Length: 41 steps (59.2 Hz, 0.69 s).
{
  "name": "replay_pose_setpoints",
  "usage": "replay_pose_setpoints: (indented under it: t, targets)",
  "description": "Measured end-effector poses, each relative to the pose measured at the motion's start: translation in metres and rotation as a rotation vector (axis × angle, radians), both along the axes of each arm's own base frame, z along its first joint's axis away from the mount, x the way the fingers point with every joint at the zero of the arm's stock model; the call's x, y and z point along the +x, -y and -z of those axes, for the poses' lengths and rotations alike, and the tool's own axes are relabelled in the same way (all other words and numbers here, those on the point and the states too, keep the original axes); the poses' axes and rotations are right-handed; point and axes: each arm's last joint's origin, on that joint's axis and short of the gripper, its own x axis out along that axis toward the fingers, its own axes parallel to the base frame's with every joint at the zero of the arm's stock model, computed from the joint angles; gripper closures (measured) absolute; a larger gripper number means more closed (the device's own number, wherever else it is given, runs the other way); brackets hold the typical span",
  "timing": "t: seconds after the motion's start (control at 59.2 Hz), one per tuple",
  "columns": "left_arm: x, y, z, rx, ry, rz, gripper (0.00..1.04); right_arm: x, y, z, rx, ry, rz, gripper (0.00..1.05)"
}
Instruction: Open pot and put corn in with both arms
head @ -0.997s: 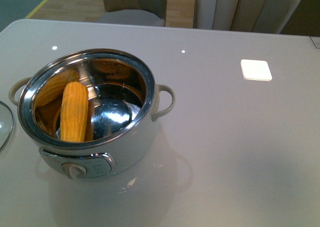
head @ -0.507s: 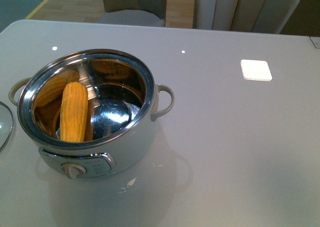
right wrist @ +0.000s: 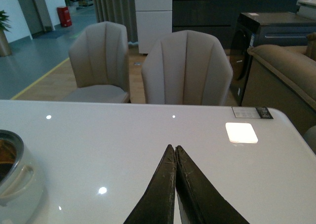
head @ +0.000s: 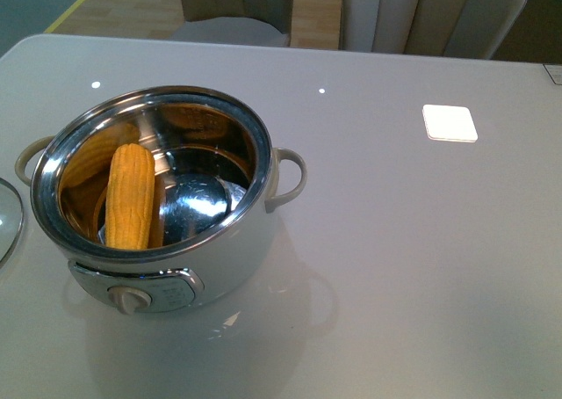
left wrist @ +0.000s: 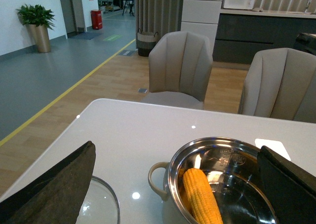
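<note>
Looking from the front view, the pot [head: 154, 197] stands uncovered on the white bench [head: 413, 258], toward its left side, with the dial [head: 130, 300] on its front panel facing the camera and a cream loop handle [head: 290, 177] on each side. The corn [head: 130, 197] lies inside the pot, leaning against the left part of the steel wall, its yellow rows mirrored in the shiny metal beside it. The lid [head: 7, 216] rests flat on the bench just left of the pot, only its rim showing at the frame edge. A small white square [head: 450, 122] of reflected ceiling light shows on the bench well apart to the right. Neither arm appears in this view. From the left wrist view, the left gripper [left wrist: 177, 184] hangs above the bench with its jaws wide apart, one dark finger [left wrist: 54, 189] over the lid [left wrist: 101, 204] and the other over the right side of the pot's rim; the corn [left wrist: 201, 197] shows inside the pot between them, not touched. From the right wrist view, the right gripper [right wrist: 175, 157] has its jaws pressed together with nothing between them, above bare bench [right wrist: 123, 150], the pot [right wrist: 15, 177] off at the frame edge and the square [right wrist: 241, 132] of light ahead.
</note>
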Motion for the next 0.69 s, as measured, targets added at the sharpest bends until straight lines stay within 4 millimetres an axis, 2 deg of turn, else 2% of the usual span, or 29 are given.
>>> replay_pose_setpoints:
  t: [0.034, 0.085, 0.203, 0.27, 0.541, 0.575, 0.693]
  targets:
    - [0.0, 0.0, 0.0, 0.0, 0.0, 0.0, 0.07, 0.0, 0.0, 0.0, 0.0, 0.0, 0.0, 1.02]
    - [0.0, 0.0, 0.0, 0.0, 0.0, 0.0, 0.07, 0.0, 0.0, 0.0, -0.001, 0.0, 0.0, 0.95]
    - [0.0, 0.0, 0.0, 0.0, 0.0, 0.0, 0.07, 0.0, 0.0, 0.0, -0.001, 0.0, 0.0, 0.73]
    - [0.0, 0.0, 0.0, 0.0, 0.0, 0.0, 0.07, 0.0, 0.0, 0.0, -0.001, 0.0, 0.0, 0.58]
    - [0.0, 0.0, 0.0, 0.0, 0.0, 0.0, 0.07, 0.0, 0.0, 0.0, -0.001, 0.0, 0.0, 0.11]
    - [0.0, 0.0, 0.0, 0.0, 0.0, 0.0, 0.07, 0.0, 0.0, 0.0, -0.001, 0.0, 0.0, 0.07]
    - [0.0, 0.0, 0.0, 0.0, 0.0, 0.0, 0.07, 0.0, 0.0, 0.0, -0.001, 0.0, 0.0, 0.09]
